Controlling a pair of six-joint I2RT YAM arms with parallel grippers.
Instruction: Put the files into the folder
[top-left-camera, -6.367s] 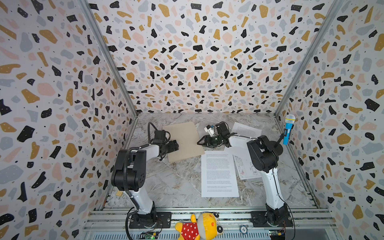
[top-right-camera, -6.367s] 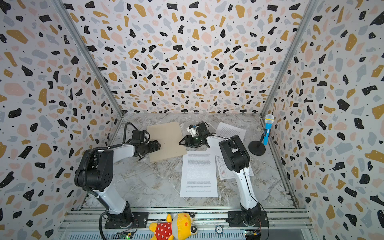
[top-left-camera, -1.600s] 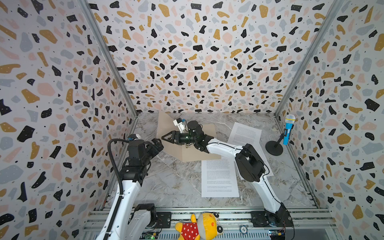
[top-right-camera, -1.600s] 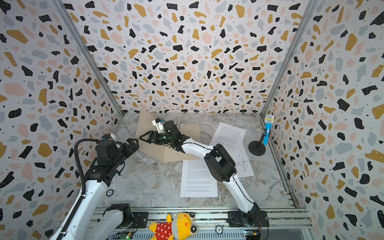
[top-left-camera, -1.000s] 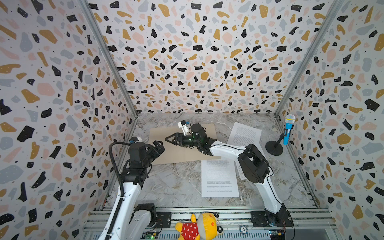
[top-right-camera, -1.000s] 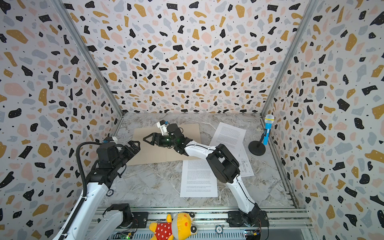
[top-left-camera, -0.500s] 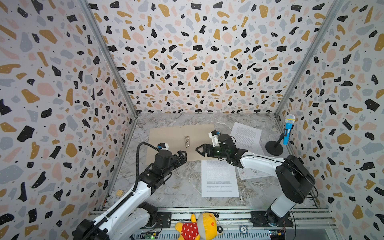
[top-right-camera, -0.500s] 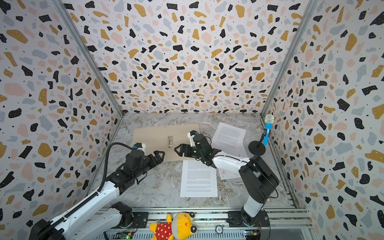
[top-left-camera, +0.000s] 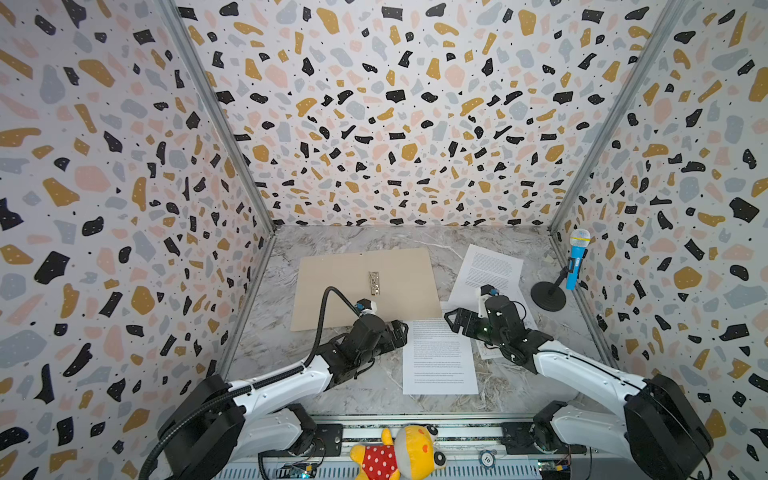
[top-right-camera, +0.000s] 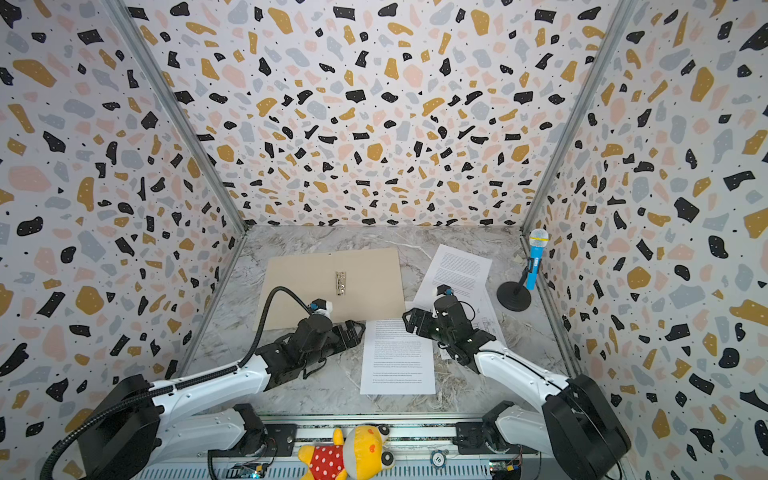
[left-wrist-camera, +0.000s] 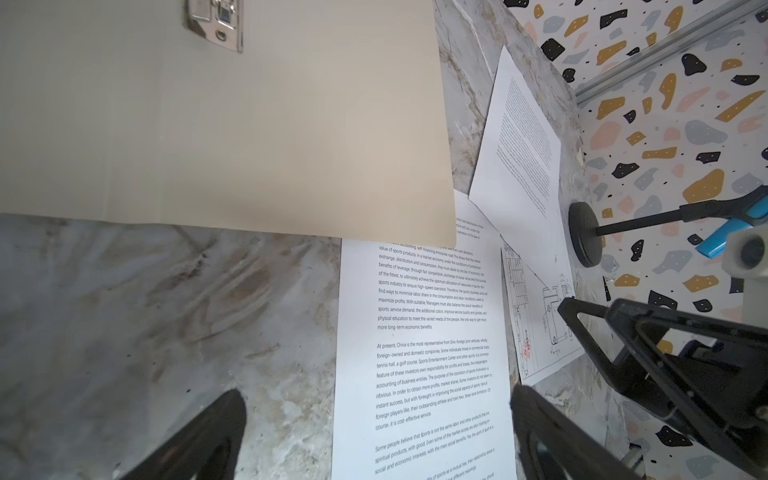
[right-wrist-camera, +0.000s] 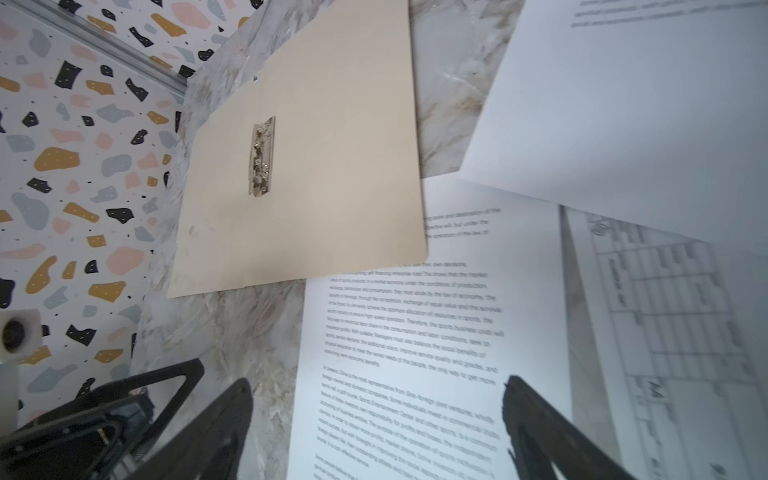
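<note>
The folder (top-left-camera: 332, 291) lies open and flat on the far left-centre of the table (top-left-camera: 270, 345), inner face up, so the metal clip (top-left-camera: 374, 283) at its spine is exposed to receive sheets. None of the three sheets is inside it yet. The left gripper (top-left-camera: 401, 332) hovers low at the folder's near edge, jaws spread wide and empty, aimed at the left edge of the near printed sheet (top-left-camera: 438, 361). That sheet's far edge is tucked under the folder's near right corner, so it probably needs drawing clear before lifting. The right gripper (top-left-camera: 453, 322), jaws likewise spread and holding nothing, stands over the same sheet's far right corner. Further right, the drawing sheet (left-wrist-camera: 540, 316) lies partly beneath the far printed sheet (top-left-camera: 490, 266). It appears to overlap the near sheet too, though the arm hides this in both top views.
</note>
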